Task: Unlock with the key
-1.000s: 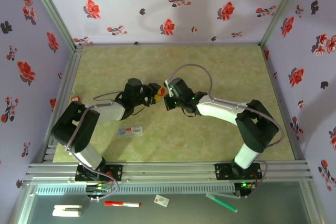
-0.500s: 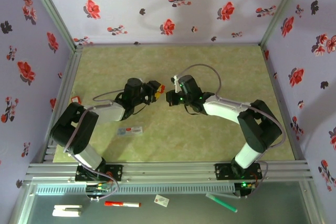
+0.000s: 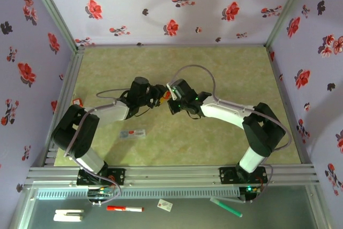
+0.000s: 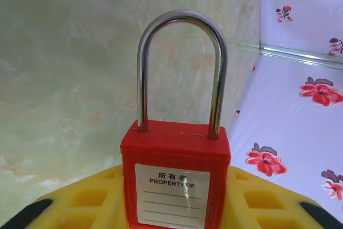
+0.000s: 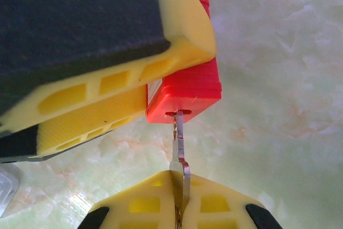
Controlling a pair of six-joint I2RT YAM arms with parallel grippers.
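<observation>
**Grip state.** The right gripper [image 5: 179, 189] has its jaws closed flat on the bow of the thin, silver metal key [image 5: 179, 143]. The blade projects straight out ahead of the fingertips. The left gripper [image 4: 174, 207] has its jaws at a narrow setting, clamped on the two sides of the red plastic padlock [image 4: 176, 178]. The polished steel shackle [image 4: 181, 73] stands upright beyond those jaws, both legs seated in the body.

**Position of the key.** In the right wrist view, the blade tip meets the keyway slot in the padlock's base, directly ahead of the right jaws. We cannot tell how deep it has entered.

**Handling.** We judge the key to be light, stiff along its length and smooth, so it is prone to pivot or slip between the pads under torque. We hold it by the flat bow, faces against the pads, and leave the blade free. A blade this thin may bend if driven off-axis, so we keep it in line with the slot. The padlock body is rigid and should resist the turning load if it is clamped firmly.
</observation>
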